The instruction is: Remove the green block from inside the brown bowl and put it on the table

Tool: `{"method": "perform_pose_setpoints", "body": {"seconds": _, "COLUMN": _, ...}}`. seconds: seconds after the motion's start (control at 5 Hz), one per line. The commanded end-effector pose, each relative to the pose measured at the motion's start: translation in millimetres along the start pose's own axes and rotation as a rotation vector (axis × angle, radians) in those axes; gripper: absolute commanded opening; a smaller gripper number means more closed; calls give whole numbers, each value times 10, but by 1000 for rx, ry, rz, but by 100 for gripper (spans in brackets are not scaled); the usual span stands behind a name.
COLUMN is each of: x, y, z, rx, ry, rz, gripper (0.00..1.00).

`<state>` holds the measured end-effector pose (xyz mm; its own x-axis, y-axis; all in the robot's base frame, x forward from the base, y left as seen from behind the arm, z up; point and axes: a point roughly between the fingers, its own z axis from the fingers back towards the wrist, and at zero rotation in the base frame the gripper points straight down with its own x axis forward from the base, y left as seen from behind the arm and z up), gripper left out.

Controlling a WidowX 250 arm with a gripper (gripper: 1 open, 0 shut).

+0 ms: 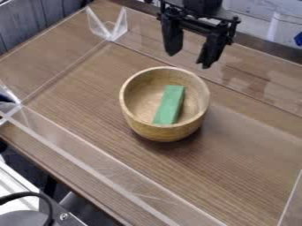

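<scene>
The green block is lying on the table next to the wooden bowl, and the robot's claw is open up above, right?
Not quite. The green block isn't on the table; it lies inside the wooden bowl, leaning against its inner wall, as the camera view shows. The rest is right: the claw hangs open above the bowl, holding nothing.

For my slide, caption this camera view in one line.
Open gripper hangs above and behind the brown bowl, where the green block lies inside.

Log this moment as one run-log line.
gripper: open, empty, above and behind bowl | green block: lying inside brown bowl, not yet grasped | table: block not yet placed
</scene>
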<state>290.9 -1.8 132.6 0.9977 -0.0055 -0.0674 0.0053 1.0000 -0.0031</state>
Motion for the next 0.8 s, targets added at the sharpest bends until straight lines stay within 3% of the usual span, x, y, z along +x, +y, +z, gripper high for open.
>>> {"method": "perform_pose_setpoints", "body": {"seconds": 0.0, "x": -44, "y": 26, "z": -126, "rx": 5, "ry": 20, "rz": 4, "gripper": 100}}
{"method": "perform_pose_setpoints", "body": {"seconds": 0.2, "x": -312, "y": 92, "z": -312, "rx": -2, "ry": 14, "rz": 24, "gripper": 100}}
{"method": "perform_pose_setpoints", "body": {"seconds": 0.6, "x": -400, "y": 384, "z": -283, "rx": -70, "ry": 49, "rz": -4, "gripper": 100}}
